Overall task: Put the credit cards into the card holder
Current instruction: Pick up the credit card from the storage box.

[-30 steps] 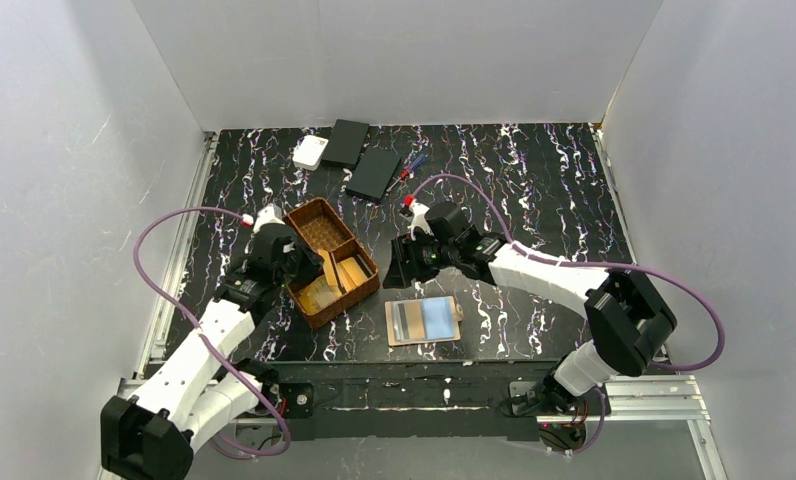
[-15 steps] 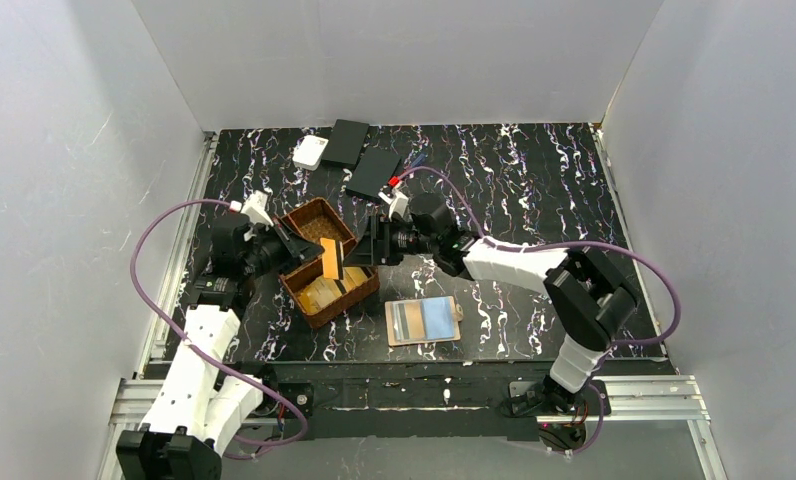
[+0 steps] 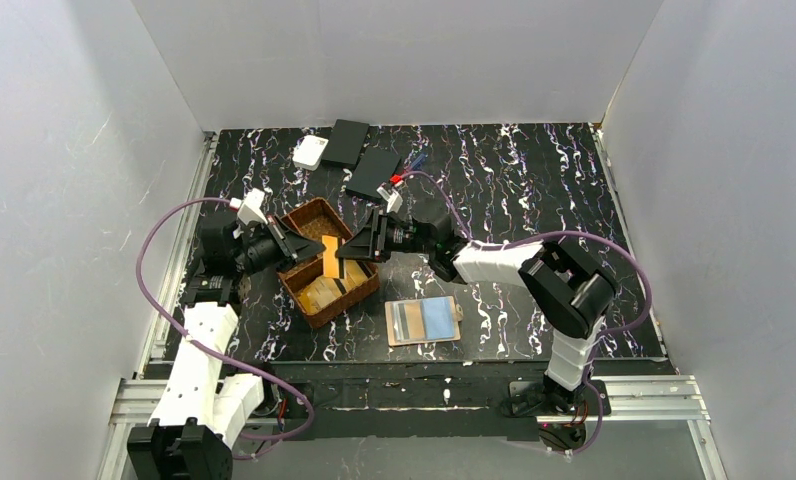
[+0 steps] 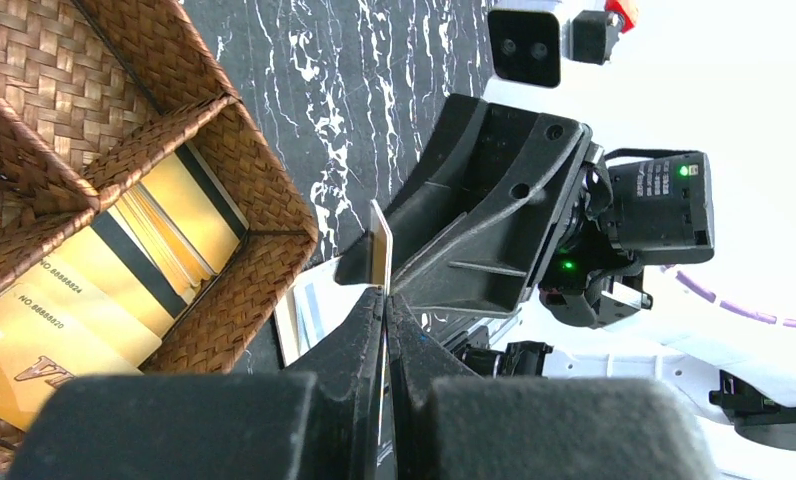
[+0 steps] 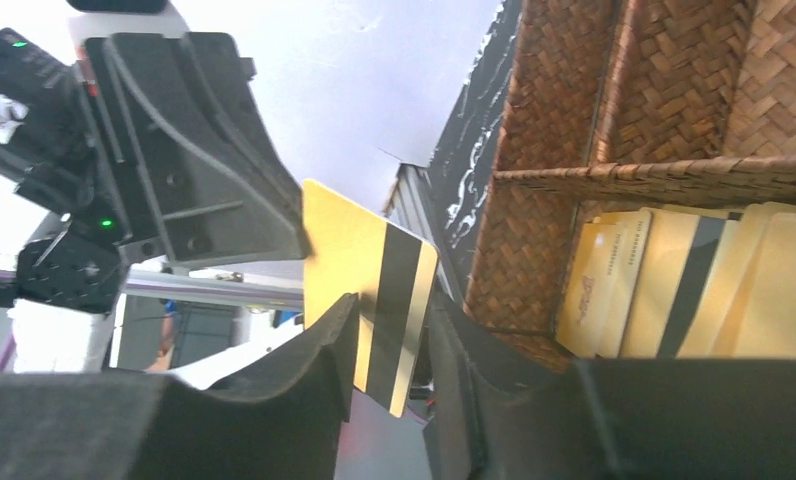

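Observation:
One orange-gold credit card (image 3: pixel 330 256) with a black stripe stands upright above the brown woven tray (image 3: pixel 319 222). My left gripper (image 3: pixel 309 248) is shut on its edge; the left wrist view shows the card (image 4: pixel 380 245) edge-on, pinched at the fingertips (image 4: pixel 385 295). My right gripper (image 3: pixel 350 250) faces it from the right. Its jaws (image 5: pixel 392 300) straddle the card (image 5: pixel 364 250), partly apart, with a narrow gap showing. More credit cards (image 4: pixel 154 250) (image 5: pixel 674 280) lie in the tray's near compartment. The tan card holder (image 3: pixel 424 320) lies open on the table, near the front.
At the back of the table sit a white square box (image 3: pixel 310 152), two flat black boxes (image 3: pixel 346 142) (image 3: pixel 375 172) and some pens (image 3: pixel 411 165). White walls enclose the table on three sides. The tray's woven walls (image 5: pixel 544 240) rise just below the held card.
The right arm has swung left from beside the tray to the card, and its jaws are narrowing around it. The left arm has risen, holding the card upright.

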Controlling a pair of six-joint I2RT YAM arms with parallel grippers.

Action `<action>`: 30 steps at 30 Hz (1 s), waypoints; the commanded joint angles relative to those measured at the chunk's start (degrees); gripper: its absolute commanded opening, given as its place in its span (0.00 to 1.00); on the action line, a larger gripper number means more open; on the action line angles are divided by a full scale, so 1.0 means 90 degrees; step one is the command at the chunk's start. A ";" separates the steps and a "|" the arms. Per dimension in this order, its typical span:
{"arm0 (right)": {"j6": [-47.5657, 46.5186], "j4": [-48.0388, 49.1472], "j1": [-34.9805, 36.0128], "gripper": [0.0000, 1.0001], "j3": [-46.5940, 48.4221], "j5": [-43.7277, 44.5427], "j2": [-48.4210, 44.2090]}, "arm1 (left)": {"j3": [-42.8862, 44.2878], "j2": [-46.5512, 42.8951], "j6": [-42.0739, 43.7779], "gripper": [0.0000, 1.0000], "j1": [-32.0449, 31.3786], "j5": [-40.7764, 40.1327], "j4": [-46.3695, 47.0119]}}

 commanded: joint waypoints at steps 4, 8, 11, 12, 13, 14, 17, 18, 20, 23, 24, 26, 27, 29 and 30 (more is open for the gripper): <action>0.0956 0.1919 0.0041 0.02 -0.0236 -0.0106 0.0158 | 0.0105 0.0243 0.0567 0.19 0.0136 0.0290 -0.0701; 0.1291 0.2304 0.0051 0.01 -0.0284 -0.0001 0.0354 | 0.0050 0.0291 0.0428 0.47 0.0139 0.0346 -0.0698; 0.1388 0.2473 0.0075 0.01 -0.0307 0.0092 0.0428 | -0.0012 0.0352 0.0344 0.51 0.0139 0.0494 -0.0674; 0.1360 0.2456 0.0079 0.01 -0.0317 0.0112 0.0432 | -0.0039 0.0352 0.0345 0.52 0.0139 0.0514 -0.0682; 0.1332 0.2424 0.0080 0.01 -0.0336 0.0130 0.0424 | -0.0045 0.0335 0.0367 0.51 0.0139 0.0491 -0.0743; 0.1281 0.2366 0.0078 0.01 -0.0367 0.0145 0.0403 | -0.0029 0.0304 0.0423 0.51 0.0139 0.0408 -0.0861; 0.1064 0.2130 0.0073 0.01 -0.0437 0.0167 0.0310 | 0.0047 0.0205 0.0571 0.52 0.0143 0.0080 -0.1239; 0.1069 0.2146 0.0065 0.01 -0.0474 0.0164 0.0301 | 0.0048 0.0158 0.0566 0.52 0.0151 0.0044 -0.1304; 0.1236 0.2363 0.0017 0.01 -0.0536 0.0087 0.0331 | -0.0040 -0.0014 0.0413 0.60 0.0179 0.0036 -0.1292; 0.1639 0.2910 -0.0137 0.01 -0.0677 -0.0081 0.0377 | -0.0111 -0.0265 0.0071 0.76 0.0326 0.0350 -0.1133; 0.1774 0.3088 -0.0206 0.01 -0.0745 -0.0133 0.0371 | -0.0088 -0.0278 -0.0026 0.76 0.0371 0.0517 -0.1096; 0.2018 0.3406 -0.0336 0.01 -0.0829 -0.0289 0.0373 | -0.0036 -0.0237 -0.0197 0.73 0.0437 0.0840 -0.0993; 0.2149 0.3560 -0.0385 0.01 -0.0816 -0.0419 0.0398 | -0.0033 -0.0212 -0.0287 0.71 0.0456 0.1021 -0.0870; 0.2508 0.4004 -0.0466 0.01 -0.0831 -0.0595 0.0469 | -0.0116 -0.0158 -0.0606 0.59 0.0524 0.1439 -0.0475; 0.2706 0.4275 -0.0501 0.01 -0.0850 -0.0640 0.0503 | -0.0199 -0.0134 -0.0829 0.48 0.0559 0.1638 -0.0191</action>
